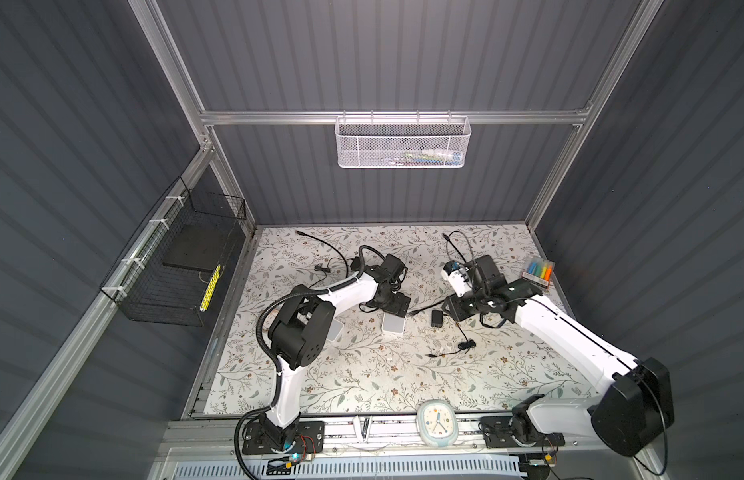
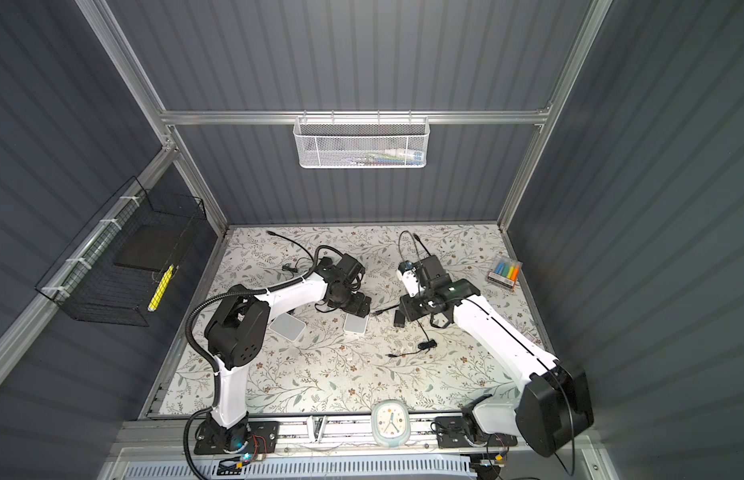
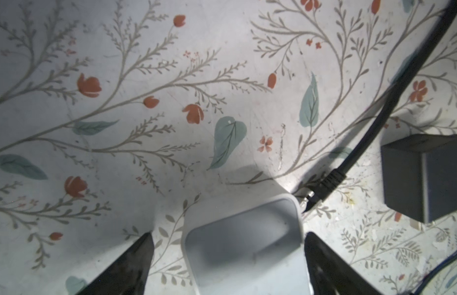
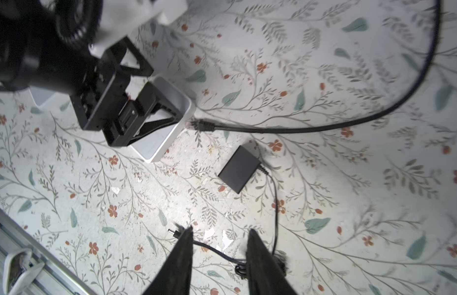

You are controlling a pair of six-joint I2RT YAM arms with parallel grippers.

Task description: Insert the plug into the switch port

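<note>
**Task item.** The black cable plug with ribbed boot [image 3: 324, 187] lies flat on the floral-print table [image 3: 171, 76]. Its tip is against a side wall of the white square plastic switch box [image 1: 394, 324], near a corner. The plug's long axis follows its round black cable [image 4: 324, 129] and points at that wall on a clear slant. The port itself is hidden, so whether the plug is seated cannot be told.

**Left gripper** [image 3: 228, 235]. Jaws are spread wide and straddle the switch box from above. One finger is just beside a wall; the other shows a clear strip of table between it and the box. It grips nothing.

**Right gripper** [image 4: 220, 231]. Jaws are partly apart and empty. A thin black cord with barrel tip [image 4: 171, 232] runs beneath them, not pinched. The plug lies well apart from this gripper, beyond the flat black power adapter [image 4: 238, 168].

**Judgement.** The left arm is nearer but is placed to brace the box. Any final push would likely fall to the right arm, coming in from the boot end.

**Containers.**
- White mesh basket [image 1: 403, 141] on the back rail: coloured items, too small to identify.
- Black wire basket [image 1: 175, 266] on the side wall: a dark flat slab and a yellow stick.
- Clear marker case [image 1: 538, 272] near the table's right edge: coloured markers.
</note>
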